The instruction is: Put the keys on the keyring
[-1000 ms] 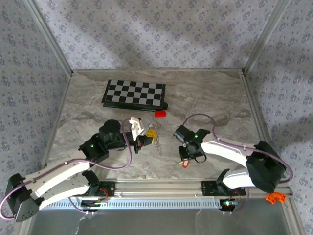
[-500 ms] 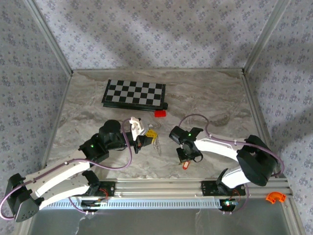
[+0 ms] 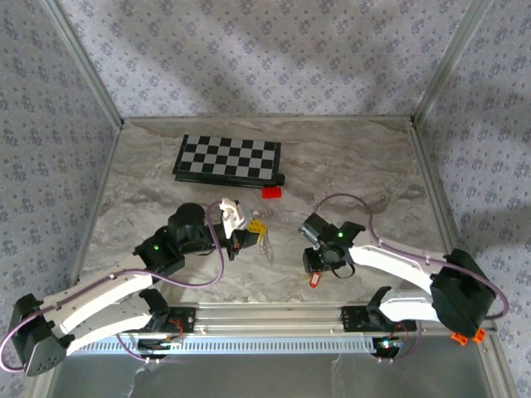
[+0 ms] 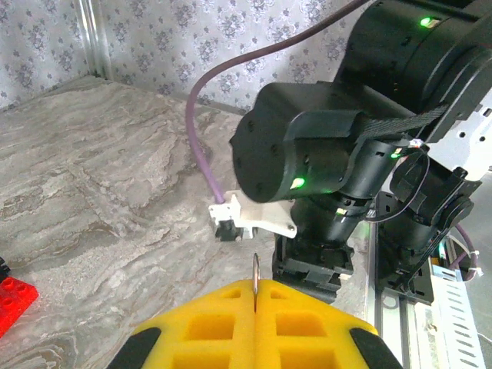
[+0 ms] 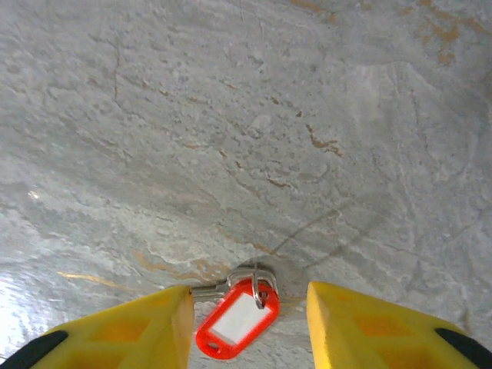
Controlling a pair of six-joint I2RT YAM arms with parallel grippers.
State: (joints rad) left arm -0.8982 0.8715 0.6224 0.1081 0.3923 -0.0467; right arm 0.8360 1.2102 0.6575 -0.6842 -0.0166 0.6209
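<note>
The keys are a small red tag with a pale centre [image 5: 237, 319], hooked to a silver key head [image 5: 257, 273], lying flat on the marble table. My right gripper [image 5: 247, 294] stands open just above it, one yellow finger [image 5: 131, 330] on each side, not touching. From above, the tag [image 3: 314, 279] lies just near of the right gripper [image 3: 319, 261]. My left gripper [image 4: 254, 288] is shut on the keyring, whose thin metal edge [image 4: 254, 270] sticks up between the yellow pads. In the top view the keyring [image 3: 267, 245] hangs from the left gripper [image 3: 255, 228].
A chessboard [image 3: 228, 157] lies at the back of the table, with a solid red block [image 3: 271, 192] by its near right corner. The block [image 4: 11, 296] also sits at the left wrist view's left edge. The right arm's wrist [image 4: 323, 154] stands close in front of the left gripper.
The right arm has swung its elbow and shifted its gripper slightly left, then back right, staying over the tag. The left arm and the tag have not moved.
</note>
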